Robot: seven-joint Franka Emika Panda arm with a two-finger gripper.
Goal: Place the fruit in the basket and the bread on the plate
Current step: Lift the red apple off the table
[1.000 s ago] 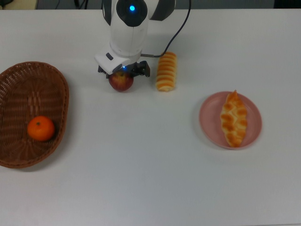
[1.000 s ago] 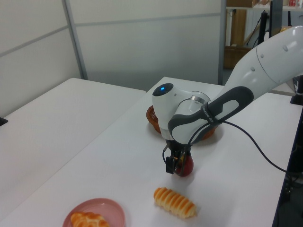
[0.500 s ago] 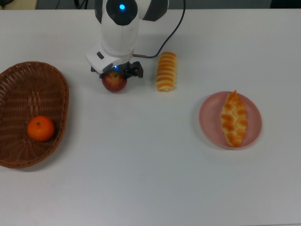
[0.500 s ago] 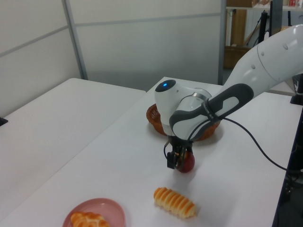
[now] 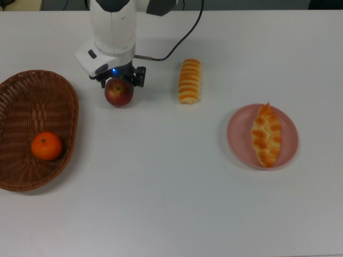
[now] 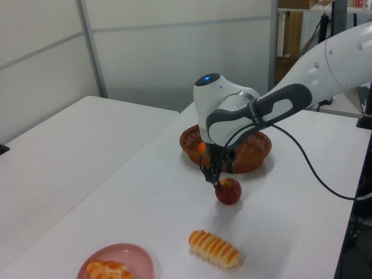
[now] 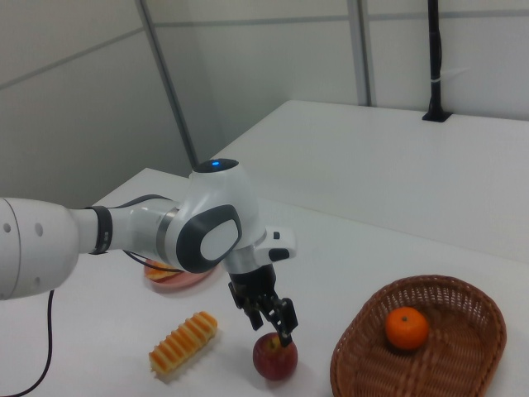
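— Where's the gripper sitting?

— I have the white arm's two-finger gripper [image 5: 119,81] over the round red-yellow apple [image 5: 119,92], its dark fingers open at the top of the fruit. In the right view the apple [image 7: 275,357] is just below the fingertips; it rests on the white table [image 5: 171,203].

— And the rest?

— The bright orange mandarin [image 5: 46,146] lies inside the large oval brown wicker basket [image 5: 21,91] at the top view's left. The apple is just beside the basket's rim, outside it. The ridged golden-brown roll with pale stripes [image 5: 189,81] lies on the table, near the apple on the top view's right. The long pointed braided pastry [image 5: 266,134] rests on the round pink plate [image 5: 236,134], well apart from the gripper.
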